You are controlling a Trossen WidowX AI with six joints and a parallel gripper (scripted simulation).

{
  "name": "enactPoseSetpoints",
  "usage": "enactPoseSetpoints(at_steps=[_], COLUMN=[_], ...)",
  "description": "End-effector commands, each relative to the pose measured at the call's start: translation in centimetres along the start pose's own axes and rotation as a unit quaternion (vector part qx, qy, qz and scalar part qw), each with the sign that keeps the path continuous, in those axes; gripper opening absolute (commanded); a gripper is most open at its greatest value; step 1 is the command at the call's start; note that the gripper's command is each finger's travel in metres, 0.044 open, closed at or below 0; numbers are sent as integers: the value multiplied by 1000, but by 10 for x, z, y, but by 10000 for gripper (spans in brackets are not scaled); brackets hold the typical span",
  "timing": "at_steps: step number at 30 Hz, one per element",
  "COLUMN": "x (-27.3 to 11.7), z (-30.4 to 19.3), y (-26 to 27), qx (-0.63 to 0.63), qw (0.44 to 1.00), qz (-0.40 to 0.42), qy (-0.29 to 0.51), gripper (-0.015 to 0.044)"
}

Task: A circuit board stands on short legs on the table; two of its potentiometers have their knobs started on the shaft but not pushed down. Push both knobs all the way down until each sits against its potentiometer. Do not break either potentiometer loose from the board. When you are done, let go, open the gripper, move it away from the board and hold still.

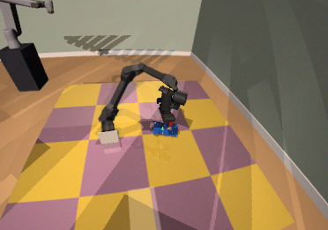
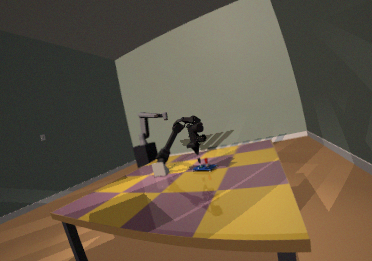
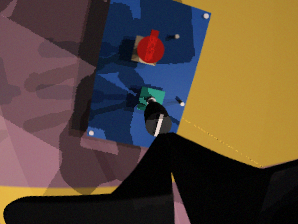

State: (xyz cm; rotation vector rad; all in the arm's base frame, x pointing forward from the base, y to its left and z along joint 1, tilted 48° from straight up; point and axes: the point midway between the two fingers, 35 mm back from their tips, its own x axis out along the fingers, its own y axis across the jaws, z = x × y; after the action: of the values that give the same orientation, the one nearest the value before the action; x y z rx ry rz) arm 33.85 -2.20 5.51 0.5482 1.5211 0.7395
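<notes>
The blue circuit board [image 1: 173,133] [image 2: 210,169] [image 3: 112,122] stands low on the table. In the wrist view a red knob [image 3: 151,49] sits over a beige potentiometer [image 3: 137,56], with a pointer toward the top. A black knob [image 3: 158,125] with a white line stands high over a green potentiometer [image 3: 156,94], whose shaft end shows below it. The red knob also shows in the exterior view [image 2: 205,160]. My gripper [image 1: 168,119] [image 2: 197,155] [image 3: 165,140] is shut and empty, tips down above the board, close by the black knob. Whether they touch is unclear.
Small pale pins [image 3: 177,36] [image 3: 182,104] stand on the board near the potentiometers. The arm's pale base block [image 1: 108,137] [image 2: 159,169] is left of the board. Another grey arm on a black pedestal [image 1: 24,67] stands beyond the checkered table.
</notes>
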Motion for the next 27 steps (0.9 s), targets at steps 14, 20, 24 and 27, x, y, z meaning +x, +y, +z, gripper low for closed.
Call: enactPoseSetpoints(at_steps=[14,20,24,27], x=[19,19,20,21], z=[0,0,0,0], y=[1,1,1,1], qx=[3,3,3,3], qw=[1000,1000,1000,1000], qz=[3,3,3,3], qy=[0,0,0,0], gripper=[0,0,0,0])
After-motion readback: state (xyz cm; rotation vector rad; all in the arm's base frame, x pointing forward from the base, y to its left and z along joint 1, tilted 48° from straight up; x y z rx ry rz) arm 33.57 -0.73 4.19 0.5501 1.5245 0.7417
